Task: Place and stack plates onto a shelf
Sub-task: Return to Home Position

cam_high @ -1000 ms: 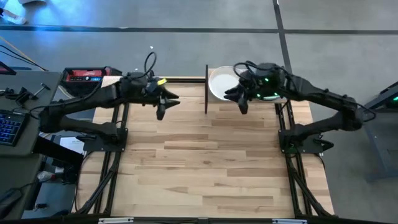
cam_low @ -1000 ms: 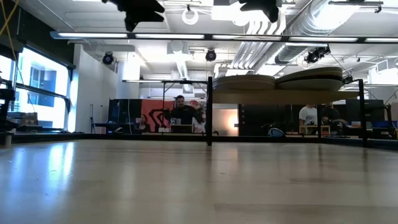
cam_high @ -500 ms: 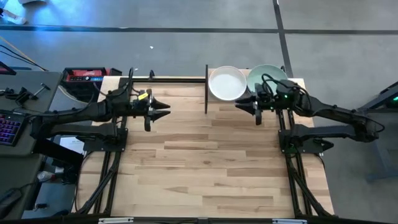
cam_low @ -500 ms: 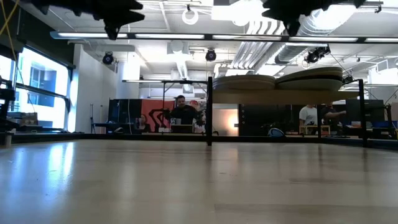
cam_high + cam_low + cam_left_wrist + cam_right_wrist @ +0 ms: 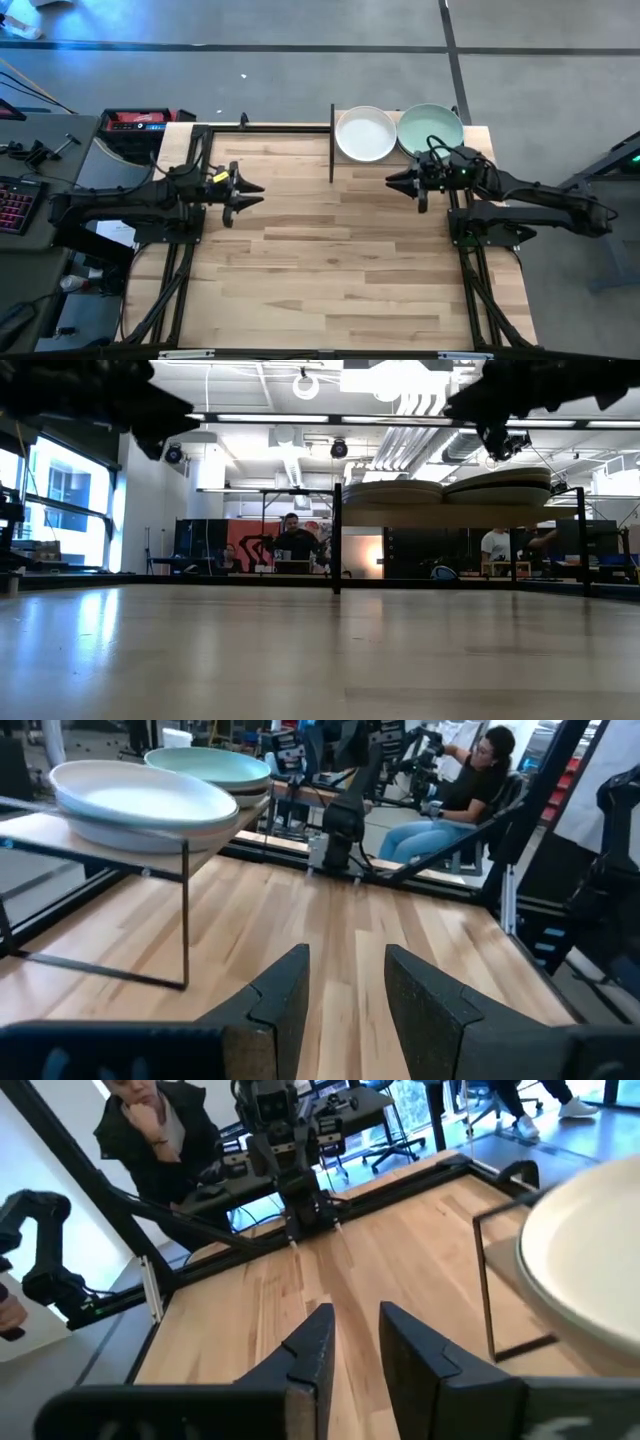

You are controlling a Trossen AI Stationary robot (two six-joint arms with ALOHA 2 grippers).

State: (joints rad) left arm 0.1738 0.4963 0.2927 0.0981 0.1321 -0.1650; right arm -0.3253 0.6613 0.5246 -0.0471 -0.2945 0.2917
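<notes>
Two stacks of plates sit on the shelf (image 5: 400, 152) at the table's far edge. A pale white plate (image 5: 365, 133) tops the left stack (image 5: 395, 493) and a mint green plate (image 5: 430, 128) tops the right stack (image 5: 497, 487); the plates below them are mostly hidden. The left wrist view shows the white plate (image 5: 140, 795) and the mint plate (image 5: 210, 765) on the thin wooden board. My left gripper (image 5: 255, 192) hovers open over the table's left part, pointing right. My right gripper (image 5: 392, 180) hovers open just in front of the shelf, pointing left.
A black frame rail (image 5: 265, 127) runs along the far edge left of the shelf, and a thin black post (image 5: 331, 140) marks the shelf's left end. The slatted table (image 5: 330, 270) spreads in front. People sit at desks in the room beyond.
Both arms have drawn back from the shelf toward the near edge and their own sides, the left gripper leftward and the right gripper rightward. The right arm no longer covers the mint green plate. The plates have not moved.
</notes>
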